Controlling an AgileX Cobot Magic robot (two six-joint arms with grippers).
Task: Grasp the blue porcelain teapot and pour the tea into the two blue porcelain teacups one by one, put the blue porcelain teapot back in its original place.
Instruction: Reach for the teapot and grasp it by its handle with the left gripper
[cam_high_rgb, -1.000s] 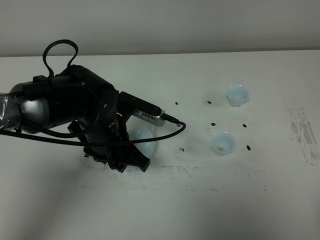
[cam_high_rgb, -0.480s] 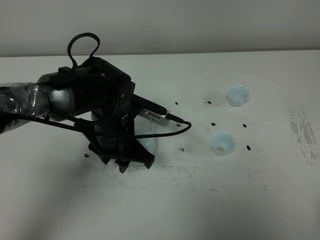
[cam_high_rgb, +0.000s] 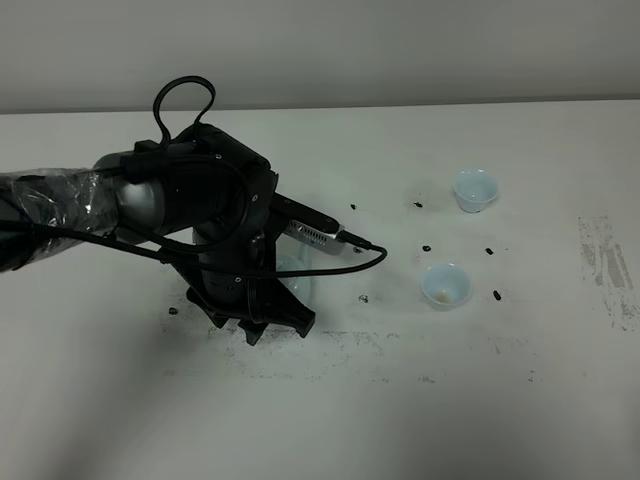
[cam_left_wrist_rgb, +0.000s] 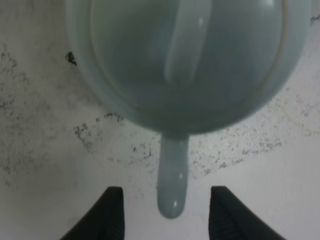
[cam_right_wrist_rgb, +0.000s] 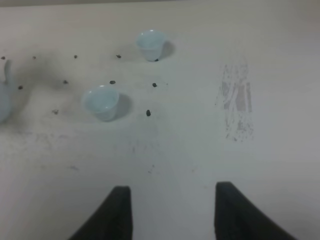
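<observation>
progress: the blue porcelain teapot (cam_high_rgb: 296, 284) stands on the desk (cam_high_rgb: 520, 400), neither gripped nor lifted; the grasp, the 2 pours and the return all look left to do
teacups: the far teacup (cam_high_rgb: 475, 188) sits in the upper right of the high view and the near teacup (cam_high_rgb: 445, 285) right of centre; both are upright, and whether either holds tea is too small to tell
teapot place: left of centre in the high view, mostly hidden under the left arm (cam_high_rgb: 170, 205)
left pincer (cam_left_wrist_rgb: 166, 200): about half open and gripping nothing; its 2 fingers flank the loop handle (cam_left_wrist_rgb: 173, 185) without touching it
teapot to pincer: the round body lies just beyond the fingertips, with the handle pointing back into the gap
right pincer (cam_right_wrist_rgb: 172, 205): open and empty, over bare desk well apart from the teapot
</observation>
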